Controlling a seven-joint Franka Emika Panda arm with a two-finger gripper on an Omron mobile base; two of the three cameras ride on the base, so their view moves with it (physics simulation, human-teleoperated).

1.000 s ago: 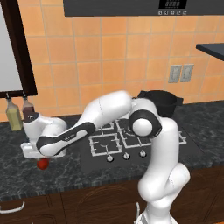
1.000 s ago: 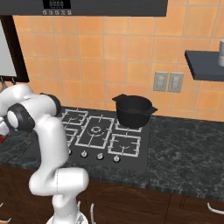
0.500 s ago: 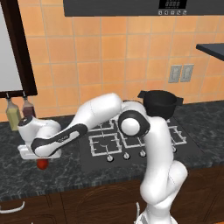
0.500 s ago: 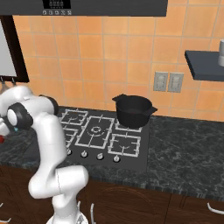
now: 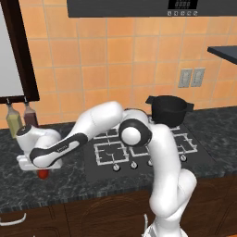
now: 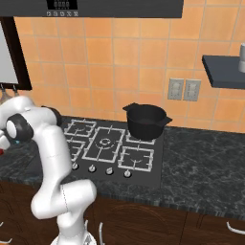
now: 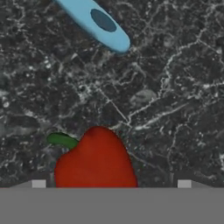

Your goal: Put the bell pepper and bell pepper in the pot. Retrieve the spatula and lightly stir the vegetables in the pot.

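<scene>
A white robot arm stretches low and far to its left over a speckled black stone counter (image 5: 69,185), its gripper (image 5: 39,172) poised directly above a glossy red bell pepper (image 7: 96,162). In the hand view the pepper shows smooth, rounded shoulders and a short green stem lying to one side, sitting on the marbled surface between the two finger tips (image 7: 38,184), which stand spread as wide as they go and hold nothing. Beyond the pepper, apart from it, lies the light-blue spatula (image 7: 98,24), a flat, round-ended piece with a darker oval slot. From the left base view the pepper appears as a small red lump under the hand. The round black pot (image 6: 145,121), deep-sided with stub handles, sits on the back right burner of the black gas stove (image 6: 110,153), well away. Two bottles (image 5: 14,121) stand against the orange tiled wall (image 5: 115,60).
</scene>
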